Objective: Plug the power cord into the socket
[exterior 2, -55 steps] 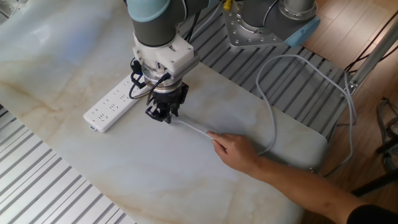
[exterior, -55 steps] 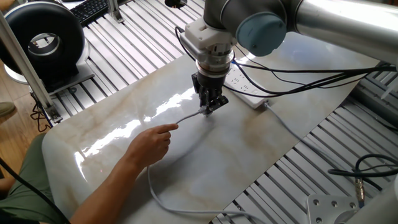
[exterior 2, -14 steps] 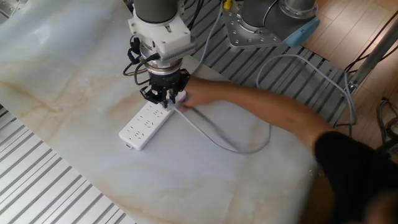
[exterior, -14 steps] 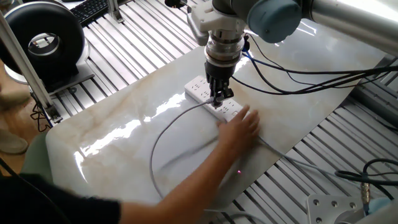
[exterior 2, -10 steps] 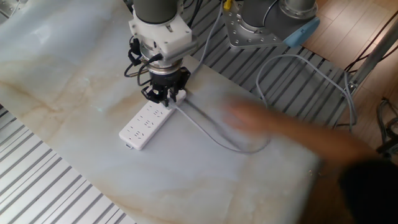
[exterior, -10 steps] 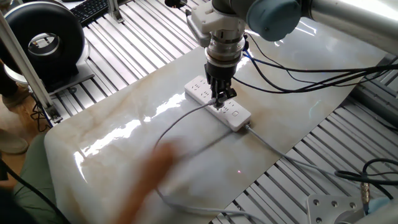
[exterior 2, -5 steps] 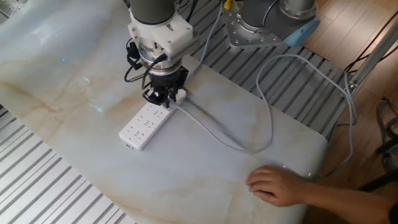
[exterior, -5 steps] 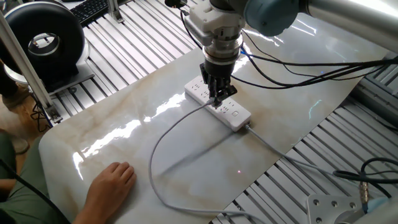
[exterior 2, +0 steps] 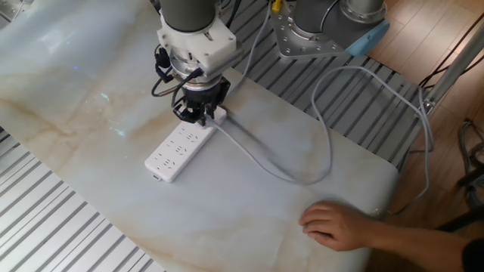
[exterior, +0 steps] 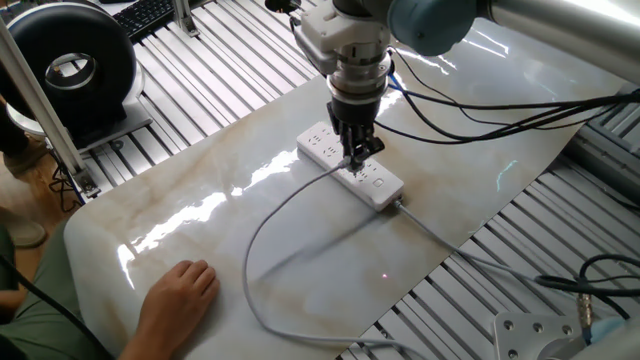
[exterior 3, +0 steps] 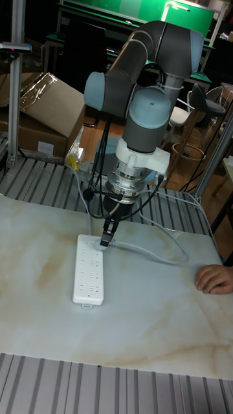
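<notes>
The socket is a long white power strip lying on the marble tabletop, also seen in the other fixed view and the tall view. My gripper points straight down over the strip's end nearest its white lead and is shut on the plug of the power cord. The plug's tip is at the strip's surface; whether it sits in the holes I cannot tell. From my gripper the grey power cord curves away across the table. In the tall view my gripper trails the cord rightward.
A person's hand rests flat at the table's edge, far from the strip. Black robot cables hang behind the arm. A round black device stands off the table, and a cardboard box sits behind it.
The person's hand, which held the strip, pulled back and now rests at the table's edge. My gripper, now shut on the plug, rose and shifted a little sideways over the strip's end.
</notes>
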{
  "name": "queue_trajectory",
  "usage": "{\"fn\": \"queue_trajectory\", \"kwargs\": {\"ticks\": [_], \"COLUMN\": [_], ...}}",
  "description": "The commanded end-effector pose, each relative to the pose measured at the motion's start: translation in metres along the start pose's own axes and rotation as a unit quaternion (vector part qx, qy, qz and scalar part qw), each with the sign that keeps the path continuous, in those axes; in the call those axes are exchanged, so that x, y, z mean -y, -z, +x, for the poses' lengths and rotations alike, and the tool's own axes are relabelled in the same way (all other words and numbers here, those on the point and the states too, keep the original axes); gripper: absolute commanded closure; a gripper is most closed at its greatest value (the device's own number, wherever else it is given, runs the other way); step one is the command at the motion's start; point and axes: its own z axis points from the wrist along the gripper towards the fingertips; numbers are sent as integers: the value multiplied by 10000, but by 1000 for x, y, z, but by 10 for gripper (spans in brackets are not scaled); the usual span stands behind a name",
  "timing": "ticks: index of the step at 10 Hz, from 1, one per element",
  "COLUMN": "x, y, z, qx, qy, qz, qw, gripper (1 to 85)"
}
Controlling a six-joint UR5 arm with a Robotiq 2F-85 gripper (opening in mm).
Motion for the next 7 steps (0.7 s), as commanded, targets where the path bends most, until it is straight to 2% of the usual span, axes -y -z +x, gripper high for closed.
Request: {"fn": "queue_trajectory", "kwargs": {"ticks": [1, 3, 5, 7], "x": [-5, 26, 50, 70], "y": [2, 5, 7, 7], "z": [-14, -6, -6, -9], "qx": [275, 212, 321, 260], "qy": [273, 611, 892, 965], "qz": [-99, 26, -1, 14], "qw": [9992, 9979, 9955, 9950], "gripper": [847, 847, 847, 847]}}
